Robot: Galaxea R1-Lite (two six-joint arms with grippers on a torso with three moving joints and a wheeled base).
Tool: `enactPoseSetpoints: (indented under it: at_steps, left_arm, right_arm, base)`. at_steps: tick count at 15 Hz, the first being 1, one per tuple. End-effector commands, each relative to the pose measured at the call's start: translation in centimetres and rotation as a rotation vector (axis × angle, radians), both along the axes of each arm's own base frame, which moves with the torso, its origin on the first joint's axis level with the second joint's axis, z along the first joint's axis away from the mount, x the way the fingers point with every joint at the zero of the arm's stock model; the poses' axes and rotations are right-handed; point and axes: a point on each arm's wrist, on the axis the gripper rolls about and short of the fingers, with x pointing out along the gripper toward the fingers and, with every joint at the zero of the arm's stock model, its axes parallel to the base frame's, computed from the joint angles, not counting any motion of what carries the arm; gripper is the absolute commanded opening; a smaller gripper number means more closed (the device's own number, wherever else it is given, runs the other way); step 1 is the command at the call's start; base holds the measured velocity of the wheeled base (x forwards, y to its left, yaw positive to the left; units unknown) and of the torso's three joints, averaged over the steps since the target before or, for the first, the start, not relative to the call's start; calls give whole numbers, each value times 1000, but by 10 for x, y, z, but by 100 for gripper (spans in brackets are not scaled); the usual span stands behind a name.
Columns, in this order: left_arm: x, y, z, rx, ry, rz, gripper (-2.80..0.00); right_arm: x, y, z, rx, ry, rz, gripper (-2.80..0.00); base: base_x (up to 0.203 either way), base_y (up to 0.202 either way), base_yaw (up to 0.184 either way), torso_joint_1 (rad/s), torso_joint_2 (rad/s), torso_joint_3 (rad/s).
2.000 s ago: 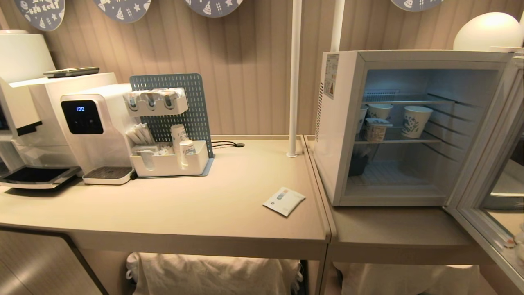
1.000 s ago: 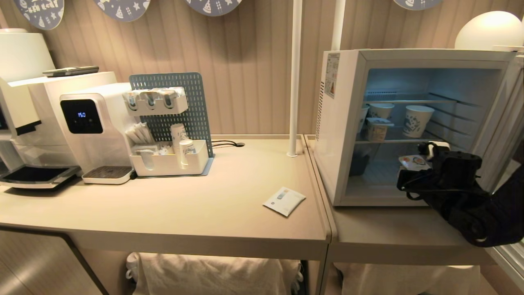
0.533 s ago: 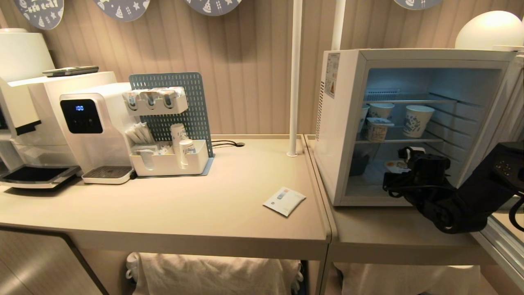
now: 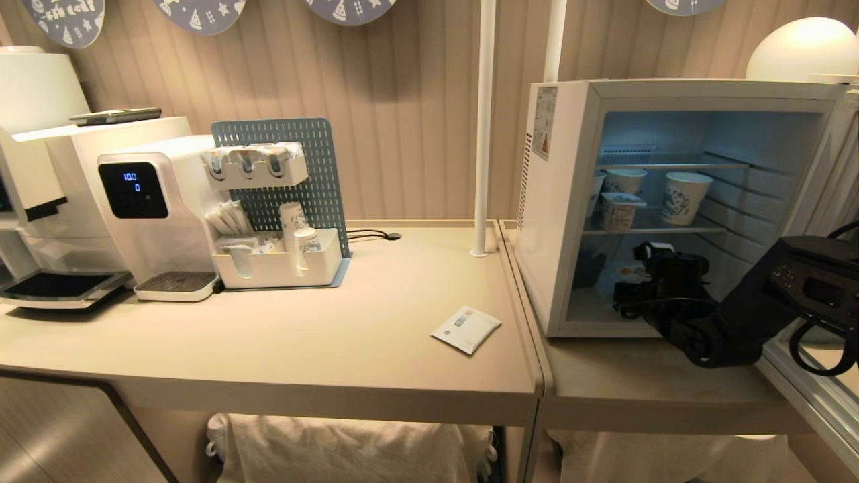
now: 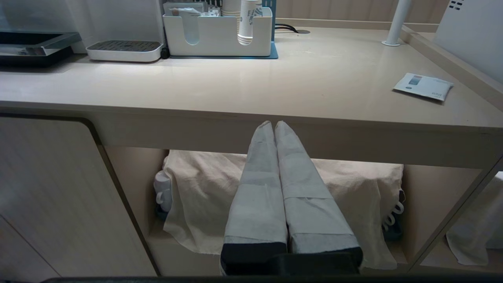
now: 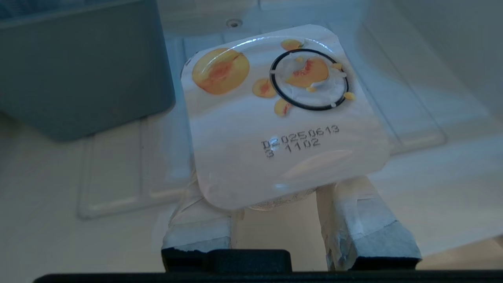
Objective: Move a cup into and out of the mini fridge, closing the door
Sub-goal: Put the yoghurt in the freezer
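Note:
The mini fridge [image 4: 557,201] stands open on the right counter, its door [image 4: 802,397] swung out at the far right. My right gripper [image 4: 636,270] reaches into the lower compartment, shut on the cup [image 4: 631,272]. In the right wrist view the cup's [image 6: 275,118] foil lid, printed with peaches, fills the middle, and my right gripper [image 6: 273,192] clasps the body under it, one taped finger [image 6: 353,214] on each side. Whether the cup touches the fridge floor [image 6: 412,118] I cannot tell. My left gripper [image 5: 274,125] is parked, shut and empty, below the counter's front edge.
A dark grey-blue box [image 6: 78,67] sits in the lower compartment beside the cup. Patterned paper cups [image 4: 684,196] stand on the wire shelf above. A small packet [image 4: 466,329] lies on the left counter; a white pole [image 4: 482,127] rises beside the fridge.
My right arm came into view from the right with the cup and has moved left and deeper into the fridge's lower compartment. The left arm has stayed still.

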Motion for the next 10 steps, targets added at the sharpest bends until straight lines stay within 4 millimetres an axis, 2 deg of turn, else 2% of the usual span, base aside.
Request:
enactPoseSetpoints:
  at_steps: [1, 9, 10]
  left_arm:
    - [0, 0, 0, -1, 3, 1, -280]
    - [0, 0, 0, -1, 3, 1, -280]
    - [0, 0, 0, -1, 3, 1, -280]
  right_arm:
    - [4, 1, -10, 0, 12, 0, -280]
    - [4, 1, -13, -2, 11, -1, -280]
    - [4, 1, -12, -1, 10, -2, -74]
  base:
    - [0, 0, 0, 0, 0, 0]
    - [0, 0, 0, 0, 0, 0]
    - [0, 0, 0, 0, 0, 0]
